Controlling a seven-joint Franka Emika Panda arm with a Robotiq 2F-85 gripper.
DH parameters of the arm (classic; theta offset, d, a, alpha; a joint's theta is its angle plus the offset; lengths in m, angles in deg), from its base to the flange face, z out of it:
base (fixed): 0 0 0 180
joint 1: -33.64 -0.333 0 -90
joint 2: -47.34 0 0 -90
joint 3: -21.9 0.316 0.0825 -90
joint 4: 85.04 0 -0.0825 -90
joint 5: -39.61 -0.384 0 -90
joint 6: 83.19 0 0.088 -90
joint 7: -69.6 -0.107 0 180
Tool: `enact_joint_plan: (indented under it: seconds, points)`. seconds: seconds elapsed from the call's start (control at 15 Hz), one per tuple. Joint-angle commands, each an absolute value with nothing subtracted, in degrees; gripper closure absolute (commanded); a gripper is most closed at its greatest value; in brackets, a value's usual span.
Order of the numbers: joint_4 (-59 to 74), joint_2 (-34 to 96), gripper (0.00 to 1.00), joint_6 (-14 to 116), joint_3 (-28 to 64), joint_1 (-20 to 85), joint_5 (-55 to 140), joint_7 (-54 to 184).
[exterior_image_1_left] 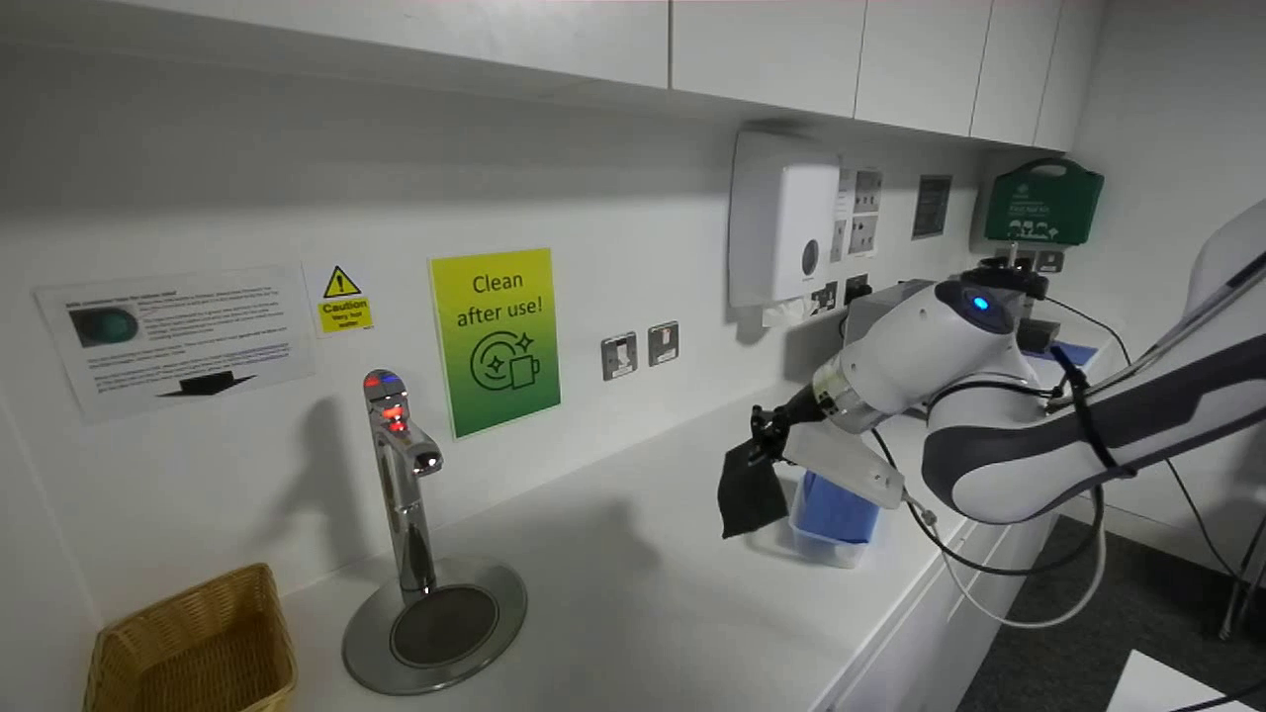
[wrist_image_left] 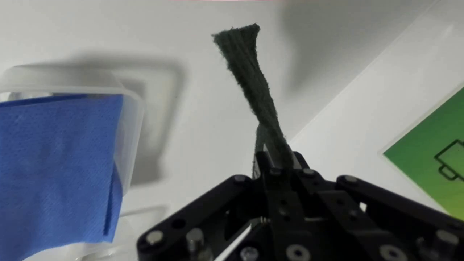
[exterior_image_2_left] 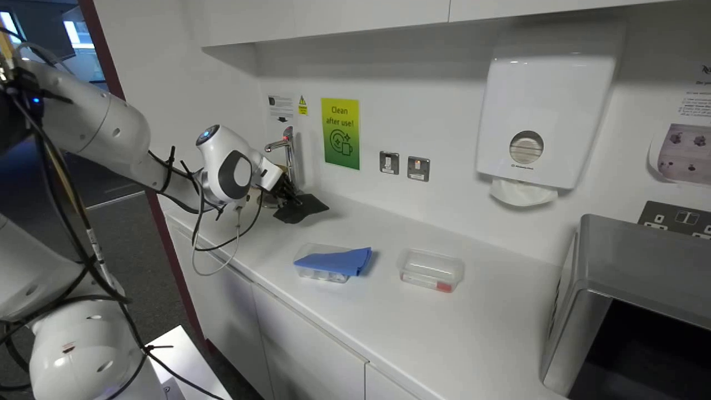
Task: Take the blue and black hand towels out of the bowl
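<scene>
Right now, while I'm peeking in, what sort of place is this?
Probably a shared kitchenette, perhaps in an office: there's a tap beneath a hot-water caution sign, a poster reading "Clean after use!", and a paper towel dispenser.

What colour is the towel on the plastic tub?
Blue. The towel shows best in the wrist view, on the left.

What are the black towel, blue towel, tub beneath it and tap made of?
The black towel looks like dull cloth: its edges are fuzzy. The blue towel, matt and faintly textured, could be thin wipe fabric. The tub is probably smooth plastic, being see-through. The tap seems polished or chromed metal, given its mirror-like highlights.
</scene>
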State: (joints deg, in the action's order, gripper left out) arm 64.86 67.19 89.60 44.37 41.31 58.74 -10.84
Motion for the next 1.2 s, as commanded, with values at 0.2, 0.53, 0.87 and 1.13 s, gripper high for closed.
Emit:
enact_joint_plan:
  seconds: [0.2, 0.53, 0.87, 1.13]
  points:
    - [57.82, 49.42, 0.99, 98.13, 36.80, 27.20, 48.24, 7.71]
    - [53.03, 41.80, 0.71, 95.95, 43.20, 25.37, 32.29, 23.51]
    - [53.55, 47.42, 0.40, 83.45, 41.65, 26.86, 23.93, 32.75]
    - [58.48, 59.33, 0.12, 67.59, 38.28, 31.91, 42.61, 17.19]
